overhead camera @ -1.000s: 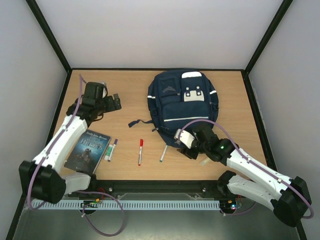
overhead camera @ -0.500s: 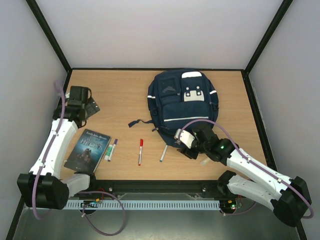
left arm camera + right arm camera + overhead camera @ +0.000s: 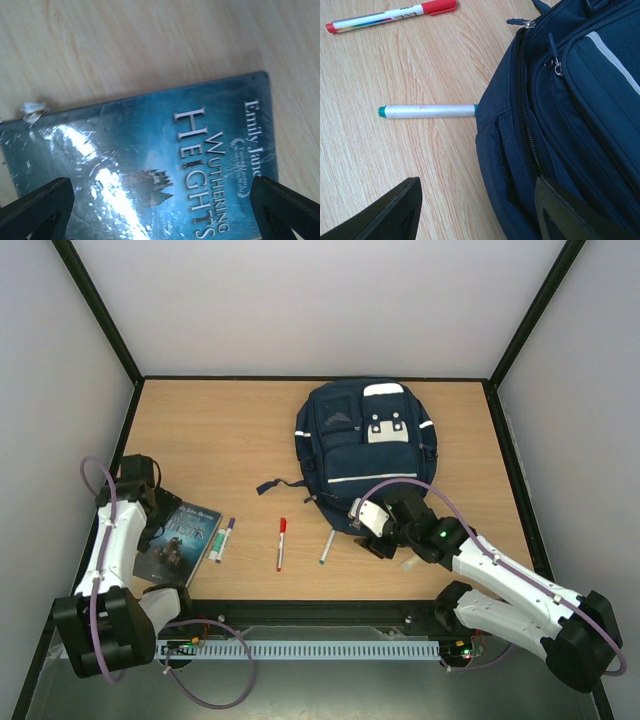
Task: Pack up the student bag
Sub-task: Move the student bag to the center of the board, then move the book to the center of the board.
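The student bag [image 3: 365, 445], navy with white patches and a pale stripe, lies flat at the back right of the table; its near corner [image 3: 555, 140] fills the right wrist view. My right gripper [image 3: 477, 215] is open and straddles that corner's edge, with one finger over bare wood and the other over the fabric near a zip. A dark teal book [image 3: 190, 538], titled Wuthering Heights [image 3: 165, 165], lies at the near left. My left gripper [image 3: 160, 215] hangs wide open just above the cover, and in the top view it [image 3: 155, 528] sits over the book's left part.
A green-tipped white pen [image 3: 326, 547] [image 3: 427, 111] touches the bag's left edge. A red-capped marker [image 3: 281, 543] [image 3: 390, 17] lies left of it, and a purple-capped stick [image 3: 222, 538] lies beside the book. A bag strap [image 3: 280, 485] trails left. Black frame rails edge the table.
My left arm has swung from the back left of the table toward the near side and now hangs over the book. The right arm and the bag have stayed put.
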Controlling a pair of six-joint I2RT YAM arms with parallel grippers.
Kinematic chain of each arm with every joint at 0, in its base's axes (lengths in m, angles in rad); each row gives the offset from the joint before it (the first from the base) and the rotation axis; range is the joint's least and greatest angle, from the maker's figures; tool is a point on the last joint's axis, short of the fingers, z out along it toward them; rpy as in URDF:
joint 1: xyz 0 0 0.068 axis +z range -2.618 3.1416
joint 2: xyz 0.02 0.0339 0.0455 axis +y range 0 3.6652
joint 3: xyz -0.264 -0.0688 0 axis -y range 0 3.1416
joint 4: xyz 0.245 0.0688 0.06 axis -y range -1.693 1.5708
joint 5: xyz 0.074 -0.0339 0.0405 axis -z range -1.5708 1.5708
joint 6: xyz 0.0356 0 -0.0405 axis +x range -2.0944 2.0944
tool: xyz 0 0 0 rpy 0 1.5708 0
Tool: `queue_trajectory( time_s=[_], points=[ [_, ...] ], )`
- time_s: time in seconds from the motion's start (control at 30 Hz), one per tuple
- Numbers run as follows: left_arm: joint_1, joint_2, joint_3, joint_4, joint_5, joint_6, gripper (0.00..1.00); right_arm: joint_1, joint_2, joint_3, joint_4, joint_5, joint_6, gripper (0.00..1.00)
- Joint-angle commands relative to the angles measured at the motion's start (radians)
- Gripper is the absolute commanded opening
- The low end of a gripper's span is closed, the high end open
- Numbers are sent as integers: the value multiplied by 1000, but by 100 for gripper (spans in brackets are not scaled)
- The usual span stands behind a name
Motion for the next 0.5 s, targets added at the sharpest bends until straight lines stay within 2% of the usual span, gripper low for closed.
queue_trajectory(
  time_s=[0.0, 0.27, 0.47],
  points=[
    [28, -44, -36, -91, -28, -106, 99, -3, 7, -17, 1, 7, -2, 62],
    [89, -39, -107, -171, 49, -173, 99, -2, 13, -18, 1, 8, -3, 63],
    [89, -4, -121, -165, 95, -132, 99, -3, 21, -24, 10, 19, -8, 63]
  ],
)
